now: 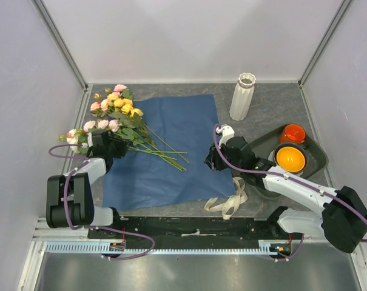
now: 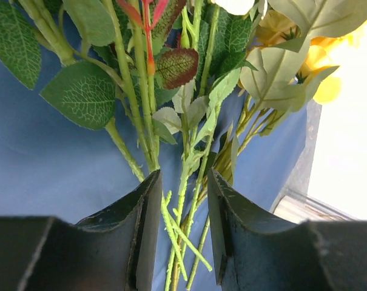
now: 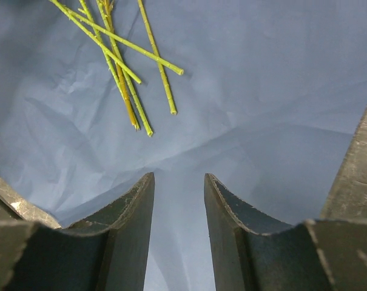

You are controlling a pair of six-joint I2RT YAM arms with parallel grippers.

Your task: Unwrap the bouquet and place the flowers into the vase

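**Flowers lie unwrapped on the sheet, both grippers low over it**

The left gripper (image 1: 119, 147) sits low over the flowers (image 1: 119, 112), with its 2 fingers (image 2: 144, 212) on either side of a cluster of green stems (image 2: 184, 163). The stems run up through the gap. Leaves and yellow heads spread out beyond the fingertips. Whether the fingers actually press on the stems cannot be told, since some blue shows between stem and finger.

The flowers rest on the blue paper sheet (image 1: 177, 133), which lies opened flat on the table. The pink, cream and yellow heads are on the far side of the left gripper. The bare stem ends (image 3: 125, 91) reach out toward the right gripper (image 1: 210, 160), well ahead of its tips.

That gripper is at the sheet's edge with its fingers (image 3: 222, 206) standing apart. Creased blue paper fills the gap between them.

The vase (image 1: 244, 97) stands upright off the sheet, farther out than the right gripper and a little to its right, well apart from it. The cream ribbon (image 1: 230, 203) lies loose on the near side of the gripper, near its arm. A dark tray (image 1: 319, 159) with 2 orange cups (image 1: 290, 159) sits to the gripper's right.
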